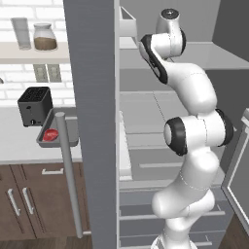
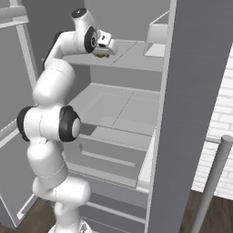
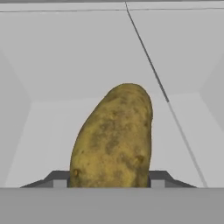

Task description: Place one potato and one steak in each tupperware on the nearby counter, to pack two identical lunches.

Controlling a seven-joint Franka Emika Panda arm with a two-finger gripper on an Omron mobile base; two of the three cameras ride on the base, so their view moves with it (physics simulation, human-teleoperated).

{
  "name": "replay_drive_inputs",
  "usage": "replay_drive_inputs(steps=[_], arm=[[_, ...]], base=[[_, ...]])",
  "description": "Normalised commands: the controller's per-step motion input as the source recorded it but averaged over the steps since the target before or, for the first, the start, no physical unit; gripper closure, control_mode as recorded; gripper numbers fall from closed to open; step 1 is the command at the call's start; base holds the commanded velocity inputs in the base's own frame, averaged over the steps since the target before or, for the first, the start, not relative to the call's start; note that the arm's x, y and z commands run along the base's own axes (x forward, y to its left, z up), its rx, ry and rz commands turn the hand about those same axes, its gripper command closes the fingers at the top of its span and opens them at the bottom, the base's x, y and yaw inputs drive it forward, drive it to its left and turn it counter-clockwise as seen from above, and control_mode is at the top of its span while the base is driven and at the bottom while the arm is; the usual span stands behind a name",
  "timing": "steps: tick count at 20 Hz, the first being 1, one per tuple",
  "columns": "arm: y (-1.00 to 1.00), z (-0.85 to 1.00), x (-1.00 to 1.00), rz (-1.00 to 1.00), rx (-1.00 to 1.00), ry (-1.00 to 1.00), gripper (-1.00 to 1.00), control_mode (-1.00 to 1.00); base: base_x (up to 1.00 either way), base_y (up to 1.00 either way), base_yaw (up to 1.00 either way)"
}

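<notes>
Your gripper [image 3: 111, 183] is clamping on the potato [image 3: 114, 138] on the fridge shelf [image 2: 132, 52]. It is looking firm, fairly heavy and rounded, so you are wanting its thick middle.

A pale counter [image 1: 19, 141] is seen in the left base view, over dark brown cabinets [image 1: 29, 194]. A black toaster [image 1: 35, 105] is parked toward the back of it. Just beside that, a grey tupperware [image 1: 72, 127] is set near the counter's front edge, partly hidden by the fridge door. A red steak [image 1: 50, 134] is laid in its near corner. Inside the fridge, a potato [image 3: 114, 138] is found on the pale upper shelf [image 3: 57, 57]; whether it's resting there can't be told.
</notes>
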Motion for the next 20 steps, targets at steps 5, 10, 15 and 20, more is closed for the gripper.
replay_drive_inputs(steps=[5,10,15,20], arm=[[-0.12,0.07,-0.51,0.03,0.0,-0.18,1.0,-1.0],[-0.37,0.14,-1.0,0.11,0.0,-0.03,1.0,-1.0],[-0.18,0.36,-1.0,0.12,0.0,0.05,1.0,-1.0],[0.0,0.47,-1.0,0.08,0.0,0.19,1.0,-1.0]], base=[[0.0,0.0,0.0],[0.0,0.0,0.0],[0.0,0.0,0.0],[0.0,0.0,0.0]])
